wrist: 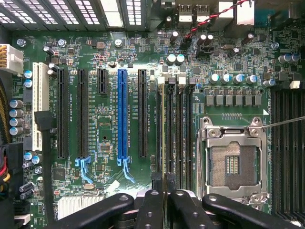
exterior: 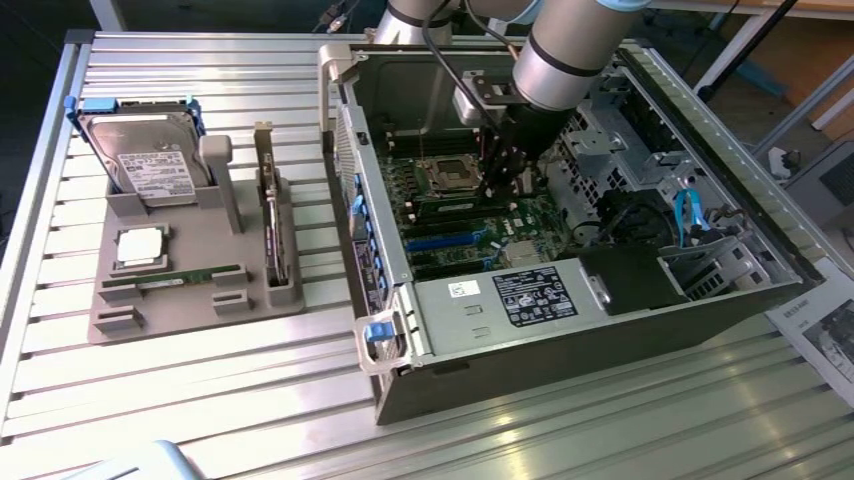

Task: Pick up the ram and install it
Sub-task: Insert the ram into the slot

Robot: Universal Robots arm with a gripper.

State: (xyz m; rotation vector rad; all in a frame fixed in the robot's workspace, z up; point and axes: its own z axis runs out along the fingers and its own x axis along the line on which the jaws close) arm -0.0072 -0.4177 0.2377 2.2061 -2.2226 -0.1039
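Held on edge as a thin upright strip: the ram [wrist: 163,129], gripped between the two fingertips of the claw [wrist: 165,185]. Clamped together on its faces, with the greater length projecting beyond the tips. Seen running parallel to the dark memory slots [wrist: 180,133] between the processor socket [wrist: 232,164] and the expansion slots [wrist: 123,114]. Overlapping that slot bank in the wrist view; cannot tell whether seated or above.

Reaching down into the open computer case [exterior: 461,345] in the exterior view: the arm [exterior: 558,70], slanted, with wrist high and claw low, close to the processor socket. Spread below, facing the wrist camera: the green motherboard [wrist: 102,129], with a blue slot among black ones and a second bank of memory slots [wrist: 288,148] across the socket.

Set to the exterior view's left of the case, on the slatted counter [exterior: 254,390]: a grey tray [exterior: 194,315]. Carried there: a hard drive [exterior: 154,160], a square silver chip [exterior: 139,246], another green stick [exterior: 174,280] lying across two holders, and a tall expansion card [exterior: 271,215] standing upright.
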